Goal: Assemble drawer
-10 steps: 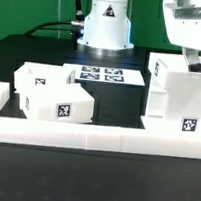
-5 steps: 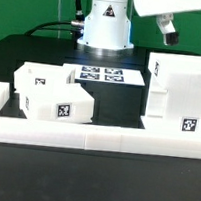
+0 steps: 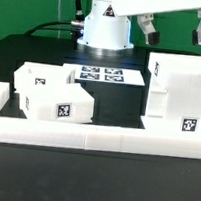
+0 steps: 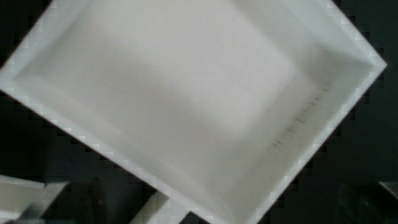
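- Gripper [image 3: 174, 33]: jaws spread wide with nothing between them, so released and empty. Both fingers [image 3: 148, 31] point down, clear above everything on the surface [image 3: 118, 106].
- Directly beneath: the drawer's housing [image 3: 180, 92], a tall white box standing upright at the exterior view's right. A tag shows low on its near face. There is an open gap between the fingertips and its top.
- Wrist view is filled by one white, rimmed, hollow panel [image 4: 196, 100], judged to be the housing seen from above. Its edges run diagonally across that picture, so the finger line looks skewed to its walls.
- Key relation: the housing lies straight below the gripper. The two trays lie well apart from it, toward the exterior view's left.
- Near tray [image 3: 68, 103] carries a tag on its front. The far tray [image 3: 35, 80] sits just behind it; whether they touch I cannot tell.
- Marker board [image 3: 106, 74] lies flat between the trays and the housing, further back.
- Wall strip [image 3: 94, 138] runs along the front.
- Judgement: neither tray is inserted yet, so assembly is at an early stage.
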Controlling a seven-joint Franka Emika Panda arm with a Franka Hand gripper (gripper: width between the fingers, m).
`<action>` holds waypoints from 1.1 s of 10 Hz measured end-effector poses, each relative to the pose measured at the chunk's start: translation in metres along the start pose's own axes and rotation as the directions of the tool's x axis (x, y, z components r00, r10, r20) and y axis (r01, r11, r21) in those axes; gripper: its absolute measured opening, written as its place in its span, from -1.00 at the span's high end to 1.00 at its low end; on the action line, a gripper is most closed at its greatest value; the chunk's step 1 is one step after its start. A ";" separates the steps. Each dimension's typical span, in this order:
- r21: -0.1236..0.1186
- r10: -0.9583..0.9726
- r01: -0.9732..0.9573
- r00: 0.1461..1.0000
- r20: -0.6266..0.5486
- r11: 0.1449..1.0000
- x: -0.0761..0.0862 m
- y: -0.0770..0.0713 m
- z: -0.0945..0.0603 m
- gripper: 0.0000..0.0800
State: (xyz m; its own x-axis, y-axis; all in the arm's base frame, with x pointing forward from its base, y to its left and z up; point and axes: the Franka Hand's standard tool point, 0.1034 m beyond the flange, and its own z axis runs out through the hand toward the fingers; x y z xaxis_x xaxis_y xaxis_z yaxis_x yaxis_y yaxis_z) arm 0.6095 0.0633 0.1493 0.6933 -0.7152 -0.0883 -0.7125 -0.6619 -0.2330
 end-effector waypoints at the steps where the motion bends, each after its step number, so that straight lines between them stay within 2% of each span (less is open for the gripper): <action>1: 0.000 -0.001 0.001 1.000 0.000 1.000 0.000 0.000 0.000 -0.62; 2: -0.001 -0.016 0.016 1.000 -0.002 1.000 0.000 0.001 0.000 -0.62; 3: -0.002 -0.109 0.109 0.994 -0.020 0.994 -0.003 0.008 0.004 -0.62; 4: -0.048 -0.259 0.258 0.966 -0.010 0.965 -0.006 0.020 0.003 -0.62; 6: -0.067 -0.422 0.421 0.906 -0.001 0.904 0.002 0.034 0.000 -0.62; 9: -0.110 -0.601 0.601 0.799 0.038 0.792 0.016 0.049 -0.001 -0.62; 11: -0.108 -0.593 0.593 0.805 0.038 0.798 0.014 0.048 -0.001 -0.62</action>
State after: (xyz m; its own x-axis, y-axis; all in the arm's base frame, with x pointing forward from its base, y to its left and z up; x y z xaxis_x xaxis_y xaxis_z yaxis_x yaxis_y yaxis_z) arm 0.5851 0.0208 0.1377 0.9841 -0.1748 0.0305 -0.1693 -0.9764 -0.1340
